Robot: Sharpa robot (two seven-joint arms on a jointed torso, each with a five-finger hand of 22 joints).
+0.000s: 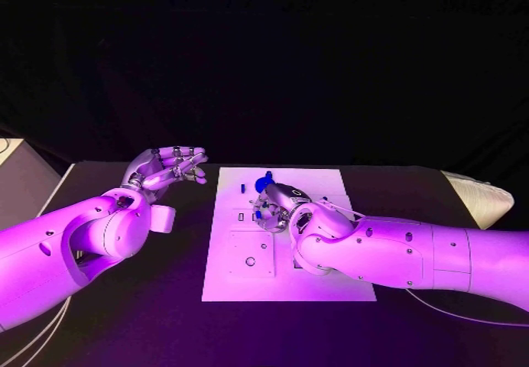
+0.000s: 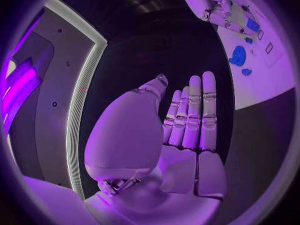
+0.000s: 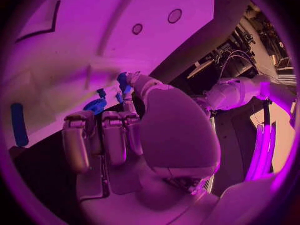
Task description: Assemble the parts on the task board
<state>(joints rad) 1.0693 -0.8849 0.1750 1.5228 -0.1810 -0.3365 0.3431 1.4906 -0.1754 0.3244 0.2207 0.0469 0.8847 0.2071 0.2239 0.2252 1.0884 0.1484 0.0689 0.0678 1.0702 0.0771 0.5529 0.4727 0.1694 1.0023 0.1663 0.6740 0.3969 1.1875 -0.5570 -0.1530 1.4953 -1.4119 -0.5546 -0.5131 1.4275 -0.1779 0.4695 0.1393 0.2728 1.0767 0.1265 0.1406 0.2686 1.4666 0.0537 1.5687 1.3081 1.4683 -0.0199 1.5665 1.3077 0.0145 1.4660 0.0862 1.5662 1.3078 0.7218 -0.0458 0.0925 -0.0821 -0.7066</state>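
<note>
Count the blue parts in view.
5: a pinched part in the right hand's fingers, a small part beside them, a round part, and two bars apart. The hand may hide more.

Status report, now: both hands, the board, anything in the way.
Left hand open, off the board's left side, holding nothing. Right hand over the task board, pinching a small blue part. Round blue part near the board's far edge. No obstruction seen.

head: overhead, table | wrists: close behind hands | shared: task board
</note>
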